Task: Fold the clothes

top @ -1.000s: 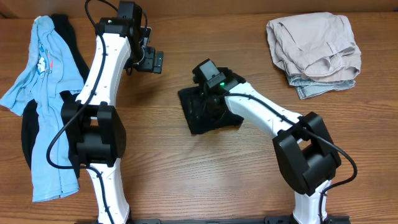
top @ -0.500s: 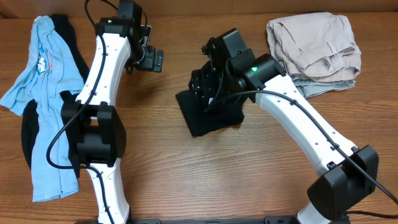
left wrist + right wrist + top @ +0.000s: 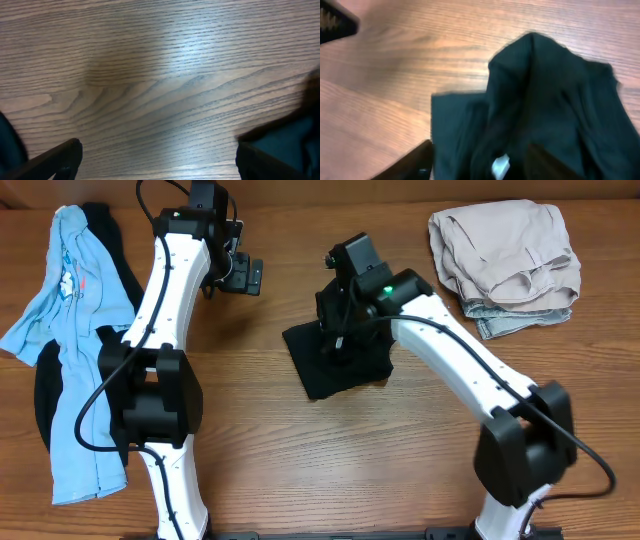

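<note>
A black garment (image 3: pixel 345 370), folded into a small rough square, lies mid-table. My right gripper (image 3: pixel 335 338) is raised over its far edge. In the right wrist view the cloth (image 3: pixel 545 90) rises in a bunched ridge between the two spread fingers (image 3: pixel 480 160), and a small white tag shows. The fingers are about half open and closing. My left gripper (image 3: pixel 245 277) is open and empty over bare wood at the far left of centre. Its fingertips sit at the lower corners of the left wrist view (image 3: pixel 157 150).
A light blue shirt (image 3: pixel 70 310) lies over another black garment (image 3: pixel 45 395) along the left edge. A folded beige pile (image 3: pixel 505 255) on a grey-blue piece (image 3: pixel 500 323) sits at the far right. Bare wood lies in front of the black square.
My right arm lifted off the black garment, swung up and right, then came partway back down over its far edge. The garment's left corner shifted slightly. The left arm stayed still.
</note>
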Robot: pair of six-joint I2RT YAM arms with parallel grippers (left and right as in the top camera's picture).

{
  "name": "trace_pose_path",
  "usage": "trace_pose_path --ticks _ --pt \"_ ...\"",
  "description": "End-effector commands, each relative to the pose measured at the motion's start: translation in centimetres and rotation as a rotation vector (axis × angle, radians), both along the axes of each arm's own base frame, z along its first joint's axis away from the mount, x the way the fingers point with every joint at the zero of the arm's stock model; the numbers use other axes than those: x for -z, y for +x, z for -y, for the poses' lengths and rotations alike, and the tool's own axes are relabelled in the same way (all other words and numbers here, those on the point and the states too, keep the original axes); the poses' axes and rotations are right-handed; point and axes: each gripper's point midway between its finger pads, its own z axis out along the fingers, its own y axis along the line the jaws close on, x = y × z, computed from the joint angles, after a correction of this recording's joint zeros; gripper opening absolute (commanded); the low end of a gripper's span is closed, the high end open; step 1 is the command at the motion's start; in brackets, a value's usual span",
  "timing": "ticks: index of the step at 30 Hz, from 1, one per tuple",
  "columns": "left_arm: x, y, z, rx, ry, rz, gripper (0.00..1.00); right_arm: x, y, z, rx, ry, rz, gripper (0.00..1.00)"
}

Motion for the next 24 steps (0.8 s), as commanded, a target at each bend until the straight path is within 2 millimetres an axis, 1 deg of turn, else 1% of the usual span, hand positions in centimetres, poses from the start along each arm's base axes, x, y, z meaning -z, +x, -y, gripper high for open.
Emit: trace_pose_path --ticks 1,4,6,10,13,15,16,18,20,21,23,24 --pt "-0.3 0.5 -0.4 0.010 0.013 0.016 1.00 2.6 1.5 0.7 0.075 -0.047 0.010 0.51" --pt "-0.3 0.4 -0.5 0.009 0.019 0.014 1.00 3.7 2.7 1.8 0.162 -0.094 0.033 0.44" --pt "-0.3 0.4 -0.6 0.008 0.022 0.014 1.00 3.8 3.0 2.2 0.185 -0.112 0.044 0.40" --pt "-0.3 0.5 -0.7 0.007 0.027 0.016 1.00 3.7 3.3 2.8 0.205 -0.140 0.067 0.37" --pt "-0.3 0.6 -0.7 0.006 0.027 0.021 1.00 3.7 3.4 2.8 0.207 -0.141 0.070 0.36" --pt "-0.4 0.8 -0.8 0.003 0.027 0.027 1.00 3.6 3.5 2.8 0.207 -0.138 0.073 0.31" --pt "-0.4 0.9 -1.0 -0.001 0.027 0.031 1.00 3.6 3.5 2.7 0.207 -0.135 0.076 0.21" --pt "-0.5 1.3 -1.9 -0.020 0.026 0.046 1.00 3.5 3.7 2.6 0.206 -0.130 0.083 0.04" --pt "-0.6 1.6 -2.9 -0.042 0.025 0.055 1.00 3.4 3.5 2.3 0.201 -0.128 0.085 0.04" --pt "-0.6 1.8 -4.1 -0.068 0.023 0.062 1.00 3.1 3.3 1.7 0.187 -0.118 0.083 0.04" --pt "-0.7 1.9 -5.8 -0.109 0.019 0.068 1.00 2.2 2.8 1.0 0.167 -0.103 0.086 0.04" --pt "-0.7 2.0 -6.7 -0.140 0.016 0.071 1.00 1.3 2.4 0.3 0.153 -0.091 0.094 0.04"
